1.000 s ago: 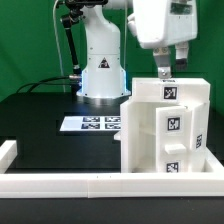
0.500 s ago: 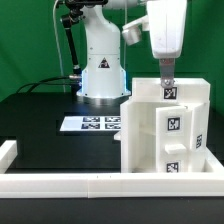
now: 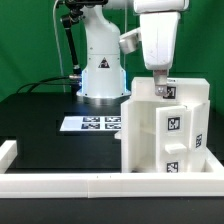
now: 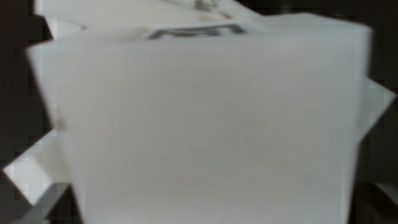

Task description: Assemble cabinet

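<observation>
The cabinet (image 3: 170, 135), a large white box with black-and-white tags on its faces, stands upright at the exterior view's right, near the front rail. My gripper (image 3: 160, 83) hangs straight over the middle of its top, fingertips down at the level of the top edge. In the wrist view the cabinet (image 4: 214, 120) fills nearly the whole picture, and a tag (image 4: 196, 32) shows on its far edge. The gripper (image 4: 214, 208) straddles this white body. Only dark slivers of the fingers (image 4: 22, 205) show at the sides, and whether they press on the cabinet is not visible.
The marker board (image 3: 88, 123) lies flat on the black table, left of the cabinet. The arm's white base (image 3: 100, 75) stands behind it. A low white rail (image 3: 90, 185) runs along the front, with a short piece (image 3: 8, 150) at the left.
The hand has turned about its vertical axis and come down around the middle of the cabinet's top. The cabinet has not moved.
</observation>
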Robot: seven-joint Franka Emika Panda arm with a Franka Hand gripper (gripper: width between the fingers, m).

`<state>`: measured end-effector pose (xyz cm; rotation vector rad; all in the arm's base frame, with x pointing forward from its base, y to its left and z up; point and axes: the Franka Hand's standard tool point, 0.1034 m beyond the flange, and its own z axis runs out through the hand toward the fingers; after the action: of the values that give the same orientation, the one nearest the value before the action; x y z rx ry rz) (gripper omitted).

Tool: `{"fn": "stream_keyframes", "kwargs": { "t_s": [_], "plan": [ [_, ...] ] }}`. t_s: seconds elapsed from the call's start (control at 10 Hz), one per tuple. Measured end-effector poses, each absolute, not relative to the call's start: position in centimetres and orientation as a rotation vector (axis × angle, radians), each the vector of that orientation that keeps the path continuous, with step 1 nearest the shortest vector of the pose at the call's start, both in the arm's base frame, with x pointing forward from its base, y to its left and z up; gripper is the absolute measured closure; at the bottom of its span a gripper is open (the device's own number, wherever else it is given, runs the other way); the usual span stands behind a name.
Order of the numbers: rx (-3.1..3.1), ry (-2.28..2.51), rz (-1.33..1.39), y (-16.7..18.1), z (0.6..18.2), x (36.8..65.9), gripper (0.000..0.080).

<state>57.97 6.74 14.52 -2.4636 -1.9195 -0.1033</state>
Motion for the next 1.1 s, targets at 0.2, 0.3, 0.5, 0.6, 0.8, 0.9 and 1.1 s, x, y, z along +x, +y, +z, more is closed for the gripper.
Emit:
{"fn": "stream_keyframes", "kwargs": {
  "t_s": [0.2,0.3,0.5,0.6,0.8,0.9,1.1],
  "plan": [
    [-2.473,-1.907,-0.103,6.71,14.50,57.96,0.0239],
    [-2.505,-1.862,-0.102,6.71,14.50,57.96,0.0239],
    [-2.535,-1.815,-0.104,6.69,14.50,57.96,0.0239],
    [-2.623,-1.679,-0.103,6.49,14.50,57.99,0.0239],
    [-2.757,-1.435,-0.100,6.34,14.53,58.02,0.0239],
    [-2.799,-1.349,-0.101,6.33,14.54,58.05,0.0239],
    [-2.889,-1.129,-0.097,6.32,14.57,58.04,0.0239]
  ]
}}
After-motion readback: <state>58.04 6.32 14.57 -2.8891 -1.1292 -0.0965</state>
